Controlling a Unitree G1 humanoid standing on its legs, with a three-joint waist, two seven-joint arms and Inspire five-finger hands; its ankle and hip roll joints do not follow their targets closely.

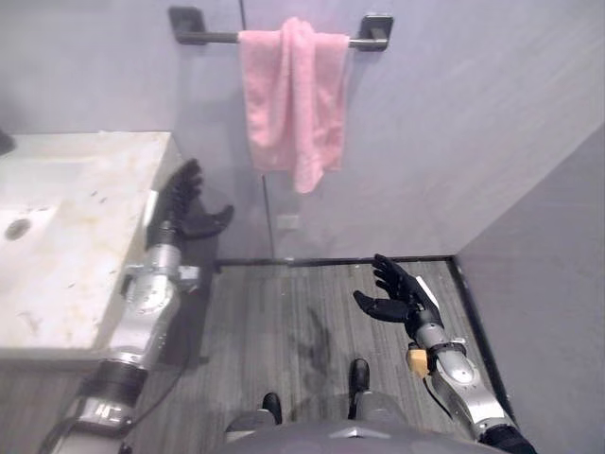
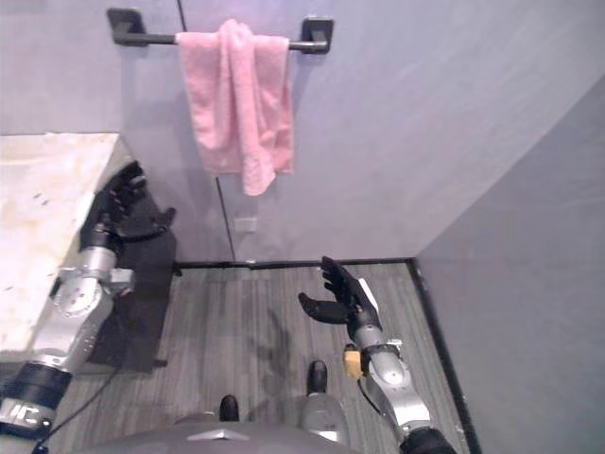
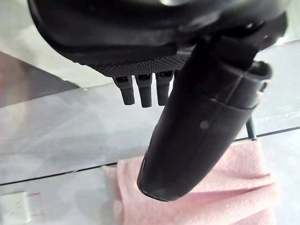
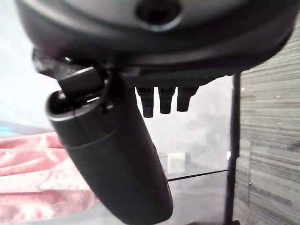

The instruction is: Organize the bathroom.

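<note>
A pink towel (image 1: 291,99) hangs bunched over a dark towel bar (image 1: 203,36) on the grey wall; it also shows past the left thumb as pink cloth (image 3: 243,187) and in the right wrist view (image 4: 28,178). My left hand (image 1: 181,203) is raised beside the sink counter, below and left of the towel, fingers straight and open, holding nothing. My right hand (image 1: 392,295) hovers low over the floor, below and right of the towel, open and empty.
A white sink counter (image 1: 90,189) with a drain (image 1: 17,228) stands at the left. A grey wall closes the right side (image 1: 558,284). Striped grey floor (image 1: 284,322) lies between. A wall socket (image 1: 288,221) sits low under the towel.
</note>
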